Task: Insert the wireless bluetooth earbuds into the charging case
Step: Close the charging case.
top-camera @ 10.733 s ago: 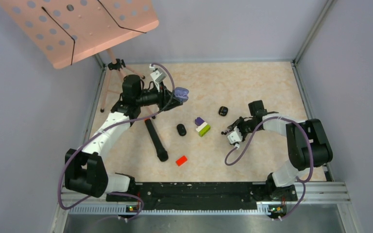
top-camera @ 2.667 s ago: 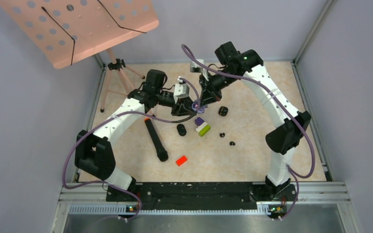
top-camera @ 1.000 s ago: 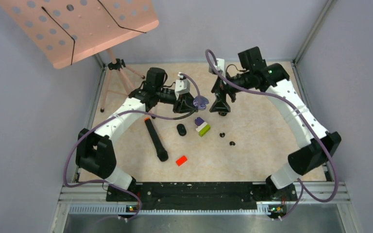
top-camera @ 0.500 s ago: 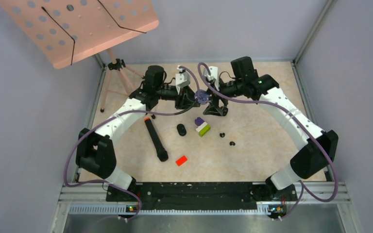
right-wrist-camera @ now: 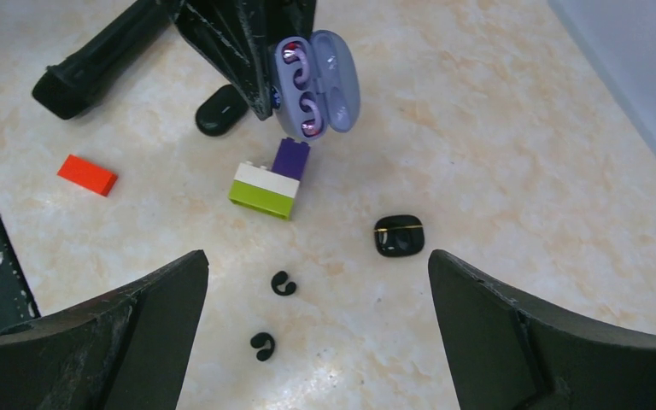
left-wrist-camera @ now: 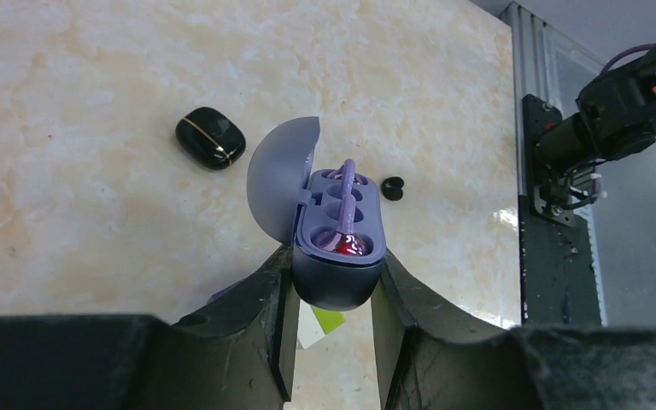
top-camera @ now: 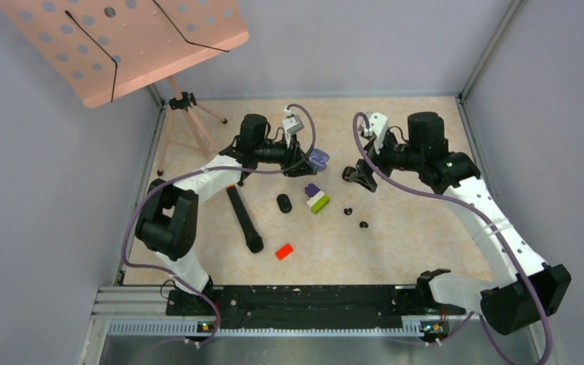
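Observation:
The open pale purple charging case (left-wrist-camera: 338, 256) is held above the table, with my left gripper (left-wrist-camera: 333, 286) shut on its base. Its lid (left-wrist-camera: 284, 175) stands open. Two purple earbuds (right-wrist-camera: 295, 55) sit in its wells. In the top view the case (top-camera: 319, 158) hangs at the table's middle back. My right gripper (right-wrist-camera: 320, 333) is open and empty, just right of the case, over two loose black earbuds (right-wrist-camera: 284, 284) (right-wrist-camera: 262, 345) on the table. In the top view the right gripper (top-camera: 359, 178) is beside them (top-camera: 347, 211).
A shut black case with a gold line (right-wrist-camera: 398, 236) lies near the right gripper. Another black pebble case (top-camera: 284, 203), a purple-white-green brick stack (top-camera: 317, 198), a red block (top-camera: 284, 251) and a black microphone (top-camera: 243, 220) lie mid-table. A pink music stand (top-camera: 122, 46) overhangs the back left corner.
My right arm has drawn back to the right, away from the purple case, its jaws wide. My left gripper has swung the case a little to the right, still shut on it.

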Controlling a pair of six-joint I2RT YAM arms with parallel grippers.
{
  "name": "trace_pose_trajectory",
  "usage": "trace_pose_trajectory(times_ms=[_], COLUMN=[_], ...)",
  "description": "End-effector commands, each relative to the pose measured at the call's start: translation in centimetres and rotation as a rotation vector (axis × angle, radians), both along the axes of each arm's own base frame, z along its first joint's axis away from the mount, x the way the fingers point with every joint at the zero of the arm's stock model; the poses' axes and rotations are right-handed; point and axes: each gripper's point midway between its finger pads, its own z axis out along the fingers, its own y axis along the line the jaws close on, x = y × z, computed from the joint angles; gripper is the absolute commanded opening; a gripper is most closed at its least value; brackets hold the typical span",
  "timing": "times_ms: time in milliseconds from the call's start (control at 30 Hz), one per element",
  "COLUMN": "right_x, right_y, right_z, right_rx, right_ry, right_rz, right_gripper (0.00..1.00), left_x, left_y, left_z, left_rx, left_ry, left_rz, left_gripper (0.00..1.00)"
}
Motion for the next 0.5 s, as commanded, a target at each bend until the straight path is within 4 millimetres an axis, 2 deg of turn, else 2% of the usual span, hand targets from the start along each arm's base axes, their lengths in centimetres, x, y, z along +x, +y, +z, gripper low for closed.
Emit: trace_pose_trajectory(times_ms=[0,100,300,467], right_x=[-0.7,-0.1,1.7,1.3], right_y=[2.6,4.0,6.1,7.3], right_z=[-1.5,-2.7,-2.1,-2.4], right_rx=[0.070,0.086,0.132,0.143], right_ry=[0.031,0.055,0.074,0.085], right_rz=[0.163,0.249,0.338,0.400], right_gripper=[0.99,0.99,0.99,0.98], left_x=[-0.5,-1.0,-2.7,-3.1], left_y=[-1.5,-1.7,-1.4,-1.7], left_z=[4.0,4.5,4.0,3.9], left_rx=[-0.125,-0.110,-0.037,-0.033], left_ry=[-0.100,-0.193,-0.263,-0.283], left_rz=[-0.071,-0.123,-0.216,-0.240], left_gripper=[0.00,0.00,0.00,0.00])
